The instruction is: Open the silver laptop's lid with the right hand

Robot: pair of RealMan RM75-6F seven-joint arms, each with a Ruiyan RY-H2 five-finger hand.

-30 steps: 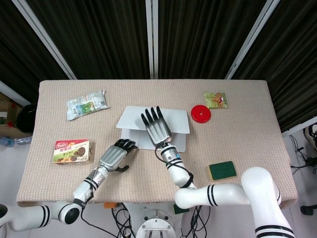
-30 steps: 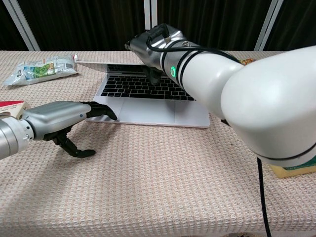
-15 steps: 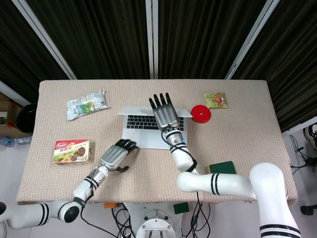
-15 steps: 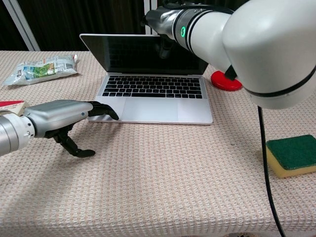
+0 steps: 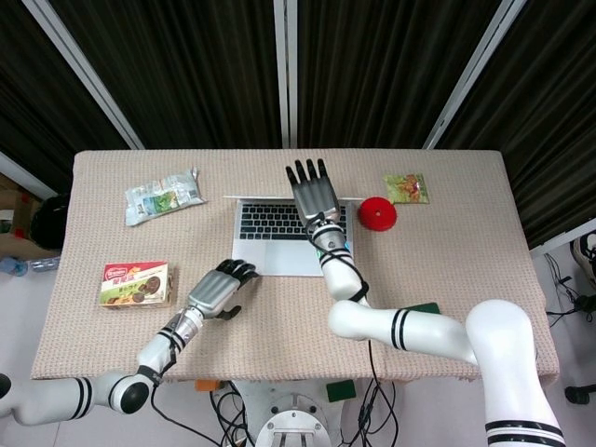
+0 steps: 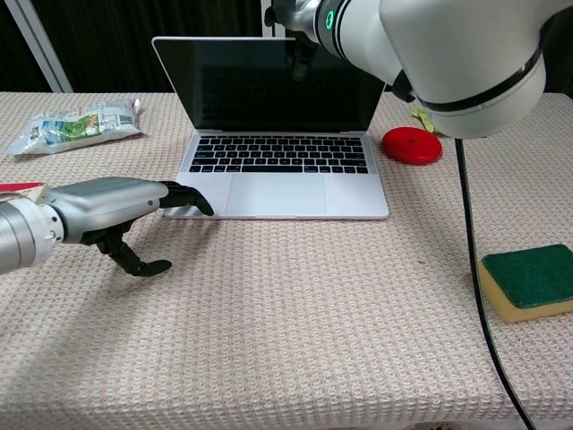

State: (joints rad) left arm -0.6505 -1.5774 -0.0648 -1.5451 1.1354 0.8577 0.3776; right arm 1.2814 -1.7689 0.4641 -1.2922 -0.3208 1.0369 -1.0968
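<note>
The silver laptop (image 5: 276,235) stands open in the middle of the table, its dark screen (image 6: 269,85) upright and facing me and its keyboard (image 6: 277,154) showing. My right hand (image 5: 315,194) lies flat with its fingers spread over the lid's top edge. In the chest view a finger of the right hand (image 6: 300,31) hangs over that edge in front of the screen. It holds nothing. My left hand (image 6: 112,210) lies on the table at the near left. Its fingertips (image 6: 186,197) rest on the laptop's front left corner, and its thumb hooks down beneath.
A crumpled snack packet (image 5: 163,196) lies at the far left and a biscuit box (image 5: 135,284) at the near left. A red disc (image 6: 412,145) sits just right of the laptop, with a green packet (image 5: 406,188) beyond it. A green-and-yellow sponge (image 6: 528,282) lies near right.
The lid has swung from nearly flat to upright, carried up and back by my right hand. My left hand has stayed at the front left corner.
</note>
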